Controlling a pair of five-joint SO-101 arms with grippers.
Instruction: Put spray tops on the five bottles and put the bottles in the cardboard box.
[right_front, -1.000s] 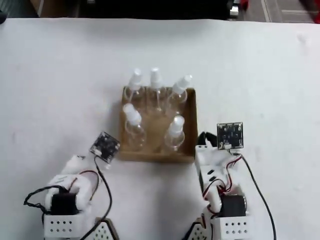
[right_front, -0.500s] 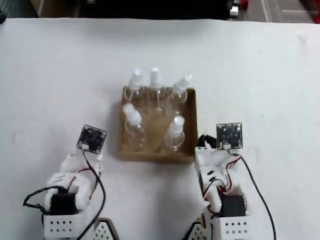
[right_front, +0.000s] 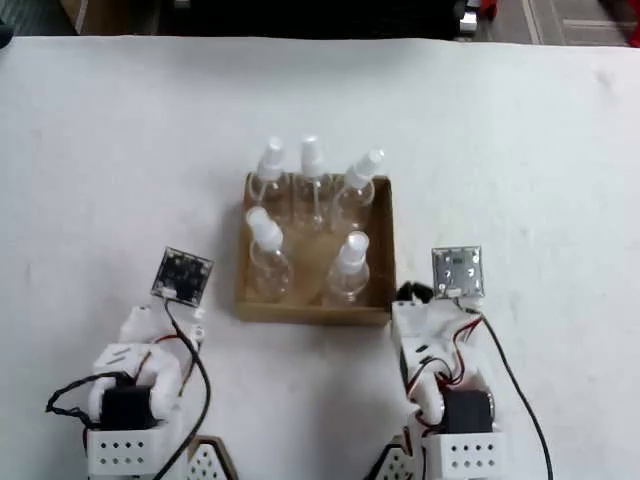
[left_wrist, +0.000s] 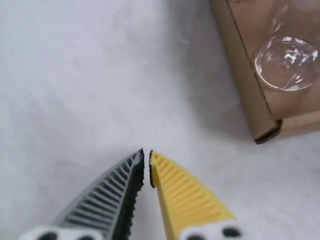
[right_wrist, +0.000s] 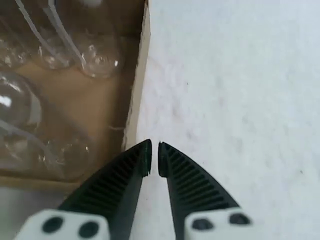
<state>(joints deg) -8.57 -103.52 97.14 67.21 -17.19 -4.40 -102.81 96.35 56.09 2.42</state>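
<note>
Left gripper (left_wrist: 146, 152): one grey jaw and one yellow jaw drawn together, tips all but touching, nothing held, poised over the bare white table (right_front: 120, 150). Right gripper (right_wrist: 154, 145): two black jaws closed to a thin slit, likewise holding nothing, above the table. Cardboard box (right_front: 315, 312): one item, shallow and open-topped, lying between the two arms and ahead of both. It lies ahead of the left gripper's tips and to their right, its near corner and side wall (left_wrist: 245, 85) close by but apart. Its other side wall (right_wrist: 136, 95) runs just beside the right gripper's tips, on their left, and whether they touch cannot be told. Bottles (right_front: 268, 262): five items of clear plastic, all standing inside the box. Two stand in the row nearer the grippers and three in the row farther off. The base of one (left_wrist: 286, 56) shows just past the box wall on the left gripper's side, and several (right_wrist: 95, 50) show beyond the wall on the right gripper's side. Spray tops (right_front: 311, 155): five items, white, one fitted on each bottle, the farther three rising above the box's far wall.
</note>
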